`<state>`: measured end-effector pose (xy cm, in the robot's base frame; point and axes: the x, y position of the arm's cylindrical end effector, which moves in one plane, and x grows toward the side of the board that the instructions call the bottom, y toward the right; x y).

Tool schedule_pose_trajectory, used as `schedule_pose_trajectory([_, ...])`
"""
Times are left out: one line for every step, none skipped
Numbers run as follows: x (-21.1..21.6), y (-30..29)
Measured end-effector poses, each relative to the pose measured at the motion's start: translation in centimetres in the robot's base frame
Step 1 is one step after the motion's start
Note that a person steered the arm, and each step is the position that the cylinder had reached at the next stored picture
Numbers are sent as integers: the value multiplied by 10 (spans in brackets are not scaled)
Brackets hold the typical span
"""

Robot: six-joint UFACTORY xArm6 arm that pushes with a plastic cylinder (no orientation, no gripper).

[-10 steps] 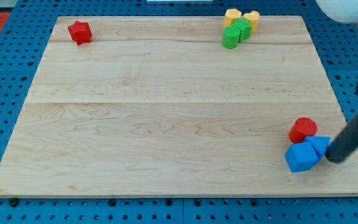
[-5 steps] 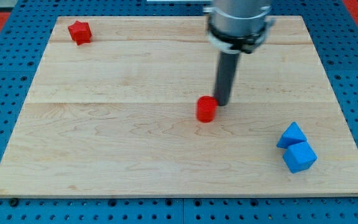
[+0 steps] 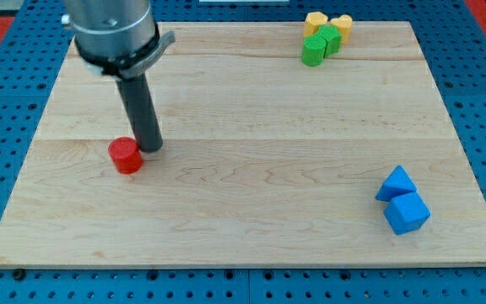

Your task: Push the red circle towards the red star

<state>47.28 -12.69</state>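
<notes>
The red circle [image 3: 126, 155] lies on the wooden board [image 3: 251, 203] at the view's left, a little below the middle. My tip [image 3: 150, 148] stands just to the right of it, touching or nearly touching its right edge. The rod rises from there to the arm's grey body [image 3: 112, 34] at the view's top left. The red star is hidden behind the arm's body at the top left corner.
Two green blocks [image 3: 320, 44] and two yellow blocks [image 3: 327, 22] cluster at the view's top right. A blue triangle [image 3: 396, 182] and a blue cube [image 3: 407, 213] sit together at the bottom right. The board rests on a blue pegboard [image 3: 479, 101].
The red circle has slid from the board's middle far to the left. My tip followed it on its right side. The arm's body now covers the red star.
</notes>
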Motion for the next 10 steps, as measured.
schedule_pose_trajectory([46, 0])
schedule_pose_trajectory([53, -39])
schedule_pose_trajectory([23, -61])
schedule_pose_trajectory([-8, -67])
schedule_pose_trajectory([-7, -23])
schedule_pose_trajectory([3, -8])
schedule_pose_trajectory([-21, 0])
schedule_pose_trajectory([-60, -3])
schedule_pose_trajectory([-103, -4])
schedule_pose_trajectory([-147, -7])
